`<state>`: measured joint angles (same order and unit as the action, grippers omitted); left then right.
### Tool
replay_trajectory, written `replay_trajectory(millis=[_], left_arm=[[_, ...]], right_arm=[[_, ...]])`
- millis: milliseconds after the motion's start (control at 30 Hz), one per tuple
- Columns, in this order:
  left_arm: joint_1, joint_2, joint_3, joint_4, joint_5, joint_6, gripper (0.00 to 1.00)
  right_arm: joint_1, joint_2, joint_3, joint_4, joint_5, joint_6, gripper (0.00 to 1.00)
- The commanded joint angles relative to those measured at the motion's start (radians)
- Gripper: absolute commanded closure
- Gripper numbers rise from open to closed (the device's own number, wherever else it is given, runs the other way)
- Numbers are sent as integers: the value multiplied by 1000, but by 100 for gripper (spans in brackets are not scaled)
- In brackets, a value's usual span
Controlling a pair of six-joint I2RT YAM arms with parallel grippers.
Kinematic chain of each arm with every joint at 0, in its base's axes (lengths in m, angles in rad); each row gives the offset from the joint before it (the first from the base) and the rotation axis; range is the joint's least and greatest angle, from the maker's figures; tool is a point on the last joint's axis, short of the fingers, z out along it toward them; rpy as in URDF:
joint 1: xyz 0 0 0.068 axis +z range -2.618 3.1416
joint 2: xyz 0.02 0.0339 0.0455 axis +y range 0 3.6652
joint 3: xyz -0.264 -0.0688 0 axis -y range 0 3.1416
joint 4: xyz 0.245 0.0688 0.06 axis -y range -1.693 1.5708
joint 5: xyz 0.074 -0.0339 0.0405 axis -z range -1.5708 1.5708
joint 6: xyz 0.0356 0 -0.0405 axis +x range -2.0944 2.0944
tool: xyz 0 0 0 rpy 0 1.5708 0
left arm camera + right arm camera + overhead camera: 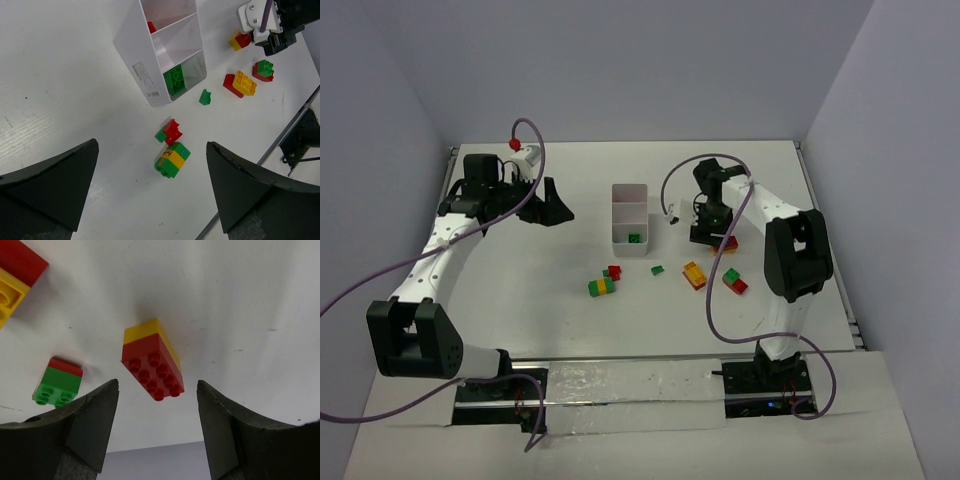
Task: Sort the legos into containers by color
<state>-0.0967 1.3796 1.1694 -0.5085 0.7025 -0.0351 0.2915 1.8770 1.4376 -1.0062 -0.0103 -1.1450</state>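
The white three-compartment tray (617, 212) stands mid-table; it also shows in the left wrist view (145, 70). A green brick (175, 80) lies in its near compartment and a red one (151, 26) in the far one. My right gripper (710, 236) is open and low, its jaws either side of a red-on-yellow stack (152, 365) without touching it. My left gripper (552, 205) is open and empty, held high left of the tray. Loose on the table are a green-yellow-green stack (172, 159), a red-and-green pair (171, 132), a small green piece (205, 96), a yellow-on-red stack (241, 83) and a green-on-red stack (57, 382).
Grey walls enclose the white table on three sides. The table's right edge (825, 250) runs close behind the right arm. Purple cables loop beside both arms. The loose bricks lie in a band between the tray and the arm bases.
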Motion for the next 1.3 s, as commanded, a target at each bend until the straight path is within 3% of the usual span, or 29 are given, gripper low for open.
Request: replay_trajectory(millis=[0, 400, 867, 933, 1133, 1267], left_arm=[[-3, 1, 42, -1, -9, 24, 1], [-3, 33, 58, 1, -8, 24, 1], [-3, -10, 42, 24, -21, 24, 3], [-4, -30, 39, 47, 13, 40, 4], [-25, -43, 135, 75, 154, 81, 4], [-109, -91, 88, 229, 194, -41, 3]], right_arm=[[18, 29, -5, 34, 9, -4, 30], [32, 73, -57, 100, 59, -26, 36], [-1, -61, -42, 57, 67, -12, 93], [-35, -109, 54, -6, -11, 27, 100], [-77, -164, 405, -179, -392, 238, 100], [-57, -228, 444, -127, -672, 434, 100]])
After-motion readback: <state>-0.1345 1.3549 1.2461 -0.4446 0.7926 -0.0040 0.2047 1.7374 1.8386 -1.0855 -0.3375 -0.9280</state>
